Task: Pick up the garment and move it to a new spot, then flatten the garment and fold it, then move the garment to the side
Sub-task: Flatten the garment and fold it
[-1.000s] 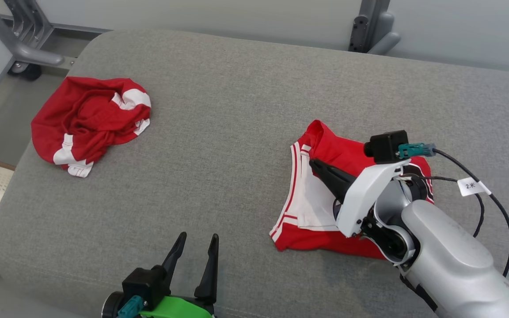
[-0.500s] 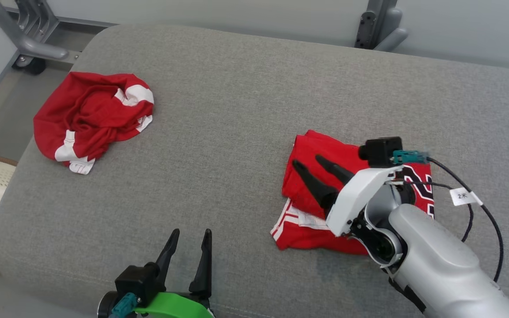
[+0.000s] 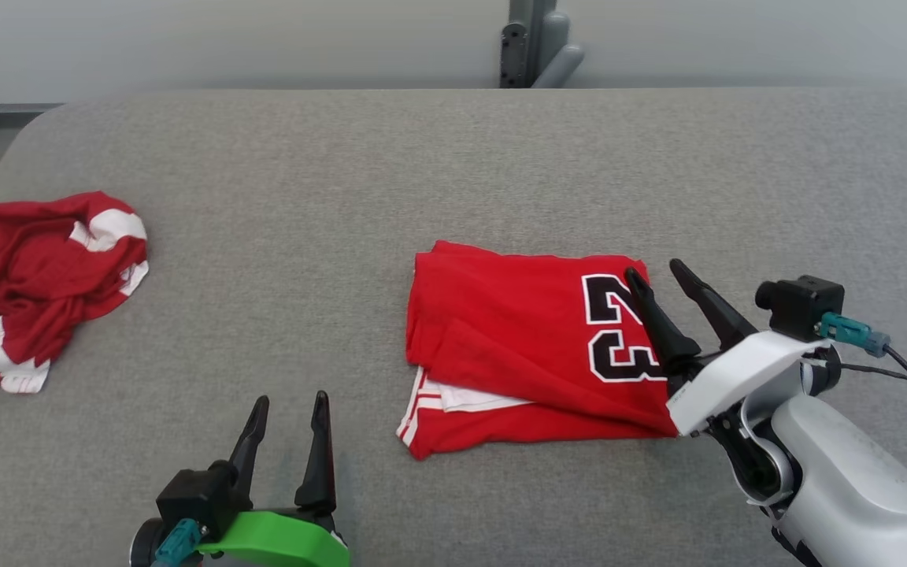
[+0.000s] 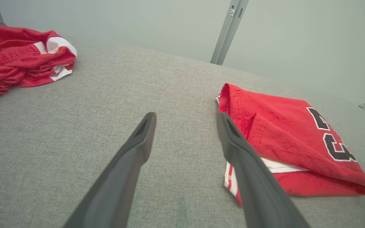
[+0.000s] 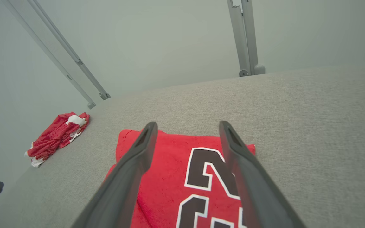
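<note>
Head view: our right gripper (image 3: 653, 268), fingers apart, hovers over the folded red jersey (image 3: 516, 339); folding looks done, so next we must carry it aside.

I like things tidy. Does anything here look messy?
Yes. The heap of clothes at the left end of the cushion is crumpled, not folded. The folded shirt is neat, but a white striped edge sticks out underneath.

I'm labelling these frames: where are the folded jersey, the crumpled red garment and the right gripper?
folded jersey (image 3: 501, 331), head view, plain red cloth left of the number.
crumpled red garment (image 3: 36, 283), head view, middle of the heap.
right gripper (image 3: 653, 268), head view, midway between its fingertips.
</note>
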